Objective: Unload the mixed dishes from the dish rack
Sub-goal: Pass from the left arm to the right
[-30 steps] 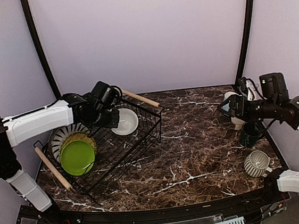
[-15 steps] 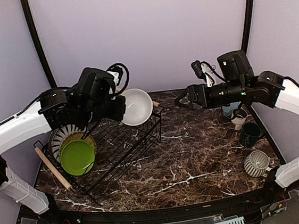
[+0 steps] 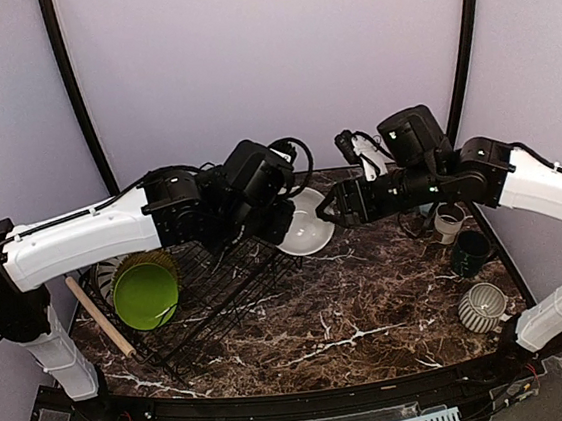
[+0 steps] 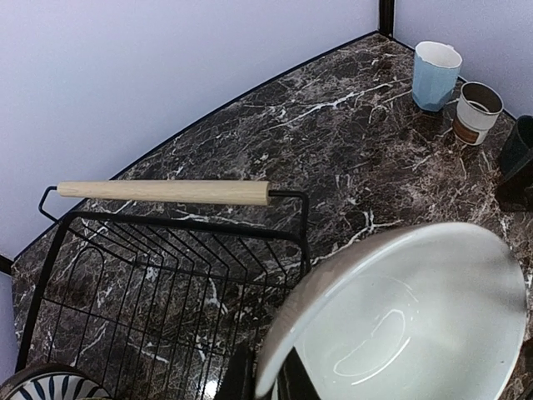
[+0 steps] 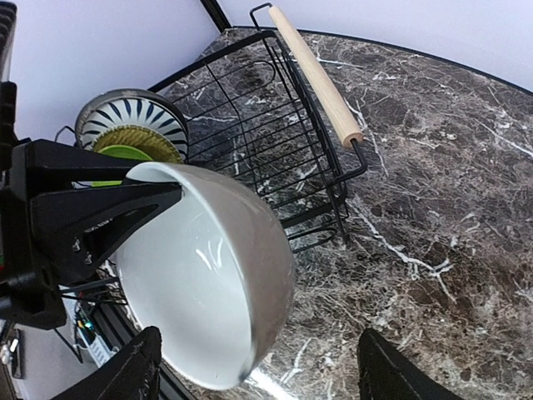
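Cream bowl hangs tilted over the middle of the counter, just off the dish rack; the left gripper is clenched on its rim; the right gripper faces it from the right, jaws spread wide and grasping nothing, apparently poised for a handover.

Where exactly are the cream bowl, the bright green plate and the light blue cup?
cream bowl [image 4: 400, 321]: left wrist view, glossy inside of the bowl.
lime green plate [image 3: 144, 293]: top view, middle of its face.
light blue cup [image 4: 433, 87]: left wrist view, outer side wall.
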`<state>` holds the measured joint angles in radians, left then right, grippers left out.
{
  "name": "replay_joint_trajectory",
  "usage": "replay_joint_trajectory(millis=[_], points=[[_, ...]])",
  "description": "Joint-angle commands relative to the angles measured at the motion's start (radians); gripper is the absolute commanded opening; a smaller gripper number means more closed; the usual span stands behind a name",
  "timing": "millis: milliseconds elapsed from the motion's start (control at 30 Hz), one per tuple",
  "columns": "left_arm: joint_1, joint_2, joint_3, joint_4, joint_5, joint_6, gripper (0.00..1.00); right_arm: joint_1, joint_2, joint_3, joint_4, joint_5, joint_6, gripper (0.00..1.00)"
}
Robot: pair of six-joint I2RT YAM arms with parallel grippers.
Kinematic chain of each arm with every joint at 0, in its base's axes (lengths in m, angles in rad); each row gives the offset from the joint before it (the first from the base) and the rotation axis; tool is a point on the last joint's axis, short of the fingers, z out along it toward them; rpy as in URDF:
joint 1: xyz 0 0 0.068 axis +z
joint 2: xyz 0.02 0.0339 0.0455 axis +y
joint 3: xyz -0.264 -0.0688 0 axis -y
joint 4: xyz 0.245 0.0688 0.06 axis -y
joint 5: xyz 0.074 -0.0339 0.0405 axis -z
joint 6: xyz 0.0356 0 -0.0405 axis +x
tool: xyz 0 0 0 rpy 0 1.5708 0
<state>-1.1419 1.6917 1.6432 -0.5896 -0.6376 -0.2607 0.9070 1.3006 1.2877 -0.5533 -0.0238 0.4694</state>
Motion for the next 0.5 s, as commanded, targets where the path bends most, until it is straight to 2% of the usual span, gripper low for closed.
replay_joint_trajectory(millis=[0,133,300,400,467], points=[[-0.031,0.027,0.110,-0.013,-0.032,-0.008,0.01,0.034,0.048,0.056,-0.074,0.157,0.006,0.73],[-0.042,0.053,0.136,-0.026,-0.028,-0.031,0.01,0.046,0.104,0.093,-0.140,0.245,0.020,0.59],[-0.044,0.064,0.137,-0.029,-0.017,-0.053,0.01,0.056,0.149,0.112,-0.152,0.286,0.026,0.29],[-0.044,0.069,0.138,-0.028,-0.003,-0.058,0.01,0.058,0.156,0.115,-0.147,0.298,0.030,0.14],[-0.044,0.072,0.138,-0.029,0.007,-0.061,0.05,0.058,0.154,0.107,-0.121,0.297,0.025,0.04]])
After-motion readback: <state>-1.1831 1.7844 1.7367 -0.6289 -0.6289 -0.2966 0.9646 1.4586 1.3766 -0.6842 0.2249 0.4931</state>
